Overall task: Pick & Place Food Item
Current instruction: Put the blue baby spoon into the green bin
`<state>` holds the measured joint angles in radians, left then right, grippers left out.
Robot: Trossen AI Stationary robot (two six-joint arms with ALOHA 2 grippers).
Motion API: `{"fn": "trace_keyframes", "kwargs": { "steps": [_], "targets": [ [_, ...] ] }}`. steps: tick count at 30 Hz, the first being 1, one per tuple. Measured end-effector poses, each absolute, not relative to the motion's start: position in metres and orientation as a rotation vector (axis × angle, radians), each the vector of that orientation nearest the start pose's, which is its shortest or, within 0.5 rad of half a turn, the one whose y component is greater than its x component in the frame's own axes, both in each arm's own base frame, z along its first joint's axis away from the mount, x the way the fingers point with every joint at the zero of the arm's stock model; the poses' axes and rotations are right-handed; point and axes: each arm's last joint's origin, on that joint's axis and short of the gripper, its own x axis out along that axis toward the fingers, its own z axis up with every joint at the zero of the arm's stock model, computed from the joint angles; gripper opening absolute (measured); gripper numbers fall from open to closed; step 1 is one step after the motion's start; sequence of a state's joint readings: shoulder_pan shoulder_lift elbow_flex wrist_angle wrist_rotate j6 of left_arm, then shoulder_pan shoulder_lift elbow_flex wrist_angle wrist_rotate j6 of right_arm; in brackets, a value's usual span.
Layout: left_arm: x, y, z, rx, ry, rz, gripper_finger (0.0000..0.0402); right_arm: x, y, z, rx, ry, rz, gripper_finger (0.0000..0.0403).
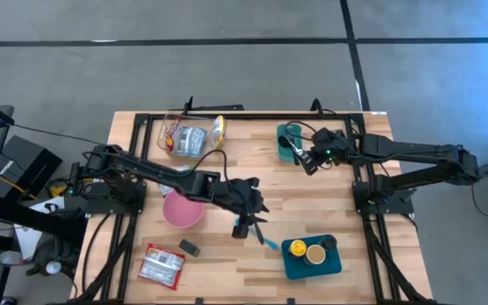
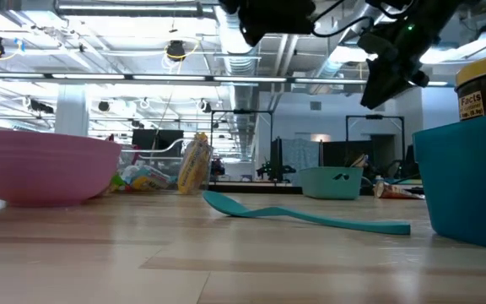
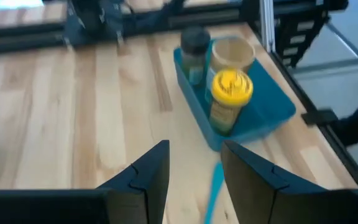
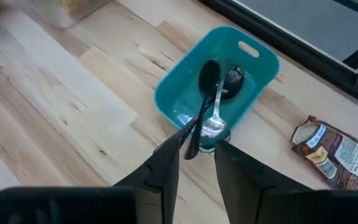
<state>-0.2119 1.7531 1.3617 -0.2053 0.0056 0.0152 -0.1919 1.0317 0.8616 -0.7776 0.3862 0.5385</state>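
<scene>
1. Over the middle of the desk [image 1: 227,254], the left hand [image 1: 246,227] hovered with its fingers a little apart and nothing between them; in its wrist view the teal spatula [image 3: 212,190] lay on the wood just below the gap.
2. No food item had been lifted, so the task looked barely begun. Which item was meant I could not tell: the snack packet [image 1: 161,265] lay near the front left corner, more packets sat in the clear bin [image 1: 185,135] at the back, and the yellow-lidded jar [image 1: 296,248] stood in the blue tray [image 1: 324,267] with two other containers.
3. The pink bowl [image 1: 181,208] sat empty just beside the left arm, a likely drop point.
4. The left arm reached across the desk from its base, wrist angled down towards the blue tray.
5. The right hand [image 1: 310,161] hung above the small teal bin [image 4: 253,56] at the back, fingers slightly parted above the handles of a black spoon [image 4: 207,78] and a metal spoon [image 4: 215,121], with nothing between them.
</scene>
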Motion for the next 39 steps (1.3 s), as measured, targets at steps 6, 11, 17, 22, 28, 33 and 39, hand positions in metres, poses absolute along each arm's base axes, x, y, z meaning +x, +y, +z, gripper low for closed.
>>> {"fn": "trace_keyframes", "kwargs": {
  "steps": [6,11,17,22,28,33,39],
  "targets": [
    [0.386,-0.086,0.269,0.004,0.626,-0.196,0.0140,0.186,-0.047,0.270,0.388,0.787,-0.774,0.0098],
    [0.386,-0.094,0.277,0.009,0.615,-0.214,0.0140,0.186,-0.048,0.271,0.389,0.782,-0.779,0.0098],
    [0.389,-0.096,0.308,0.018,0.590,-0.190,0.0138,0.187,-0.049,0.271,0.391,0.769,-0.787,0.0098],
    [0.388,-0.096,0.319,0.031,0.611,-0.190,0.0121,0.188,-0.049,0.272,0.393,0.754,-0.786,0.0098],
    [0.397,-0.100,0.311,0.042,0.658,-0.223,0.0102,0.188,-0.050,0.272,0.393,0.750,-0.786,0.0098],
    [0.417,-0.110,0.284,0.046,0.745,-0.257,0.0094,0.189,-0.050,0.273,0.395,0.738,-0.785,0.0098],
    [0.423,-0.112,0.245,0.071,0.950,-0.249,0.0083,0.190,-0.050,0.273,0.397,0.728,-0.783,0.0098]
  ]
}}
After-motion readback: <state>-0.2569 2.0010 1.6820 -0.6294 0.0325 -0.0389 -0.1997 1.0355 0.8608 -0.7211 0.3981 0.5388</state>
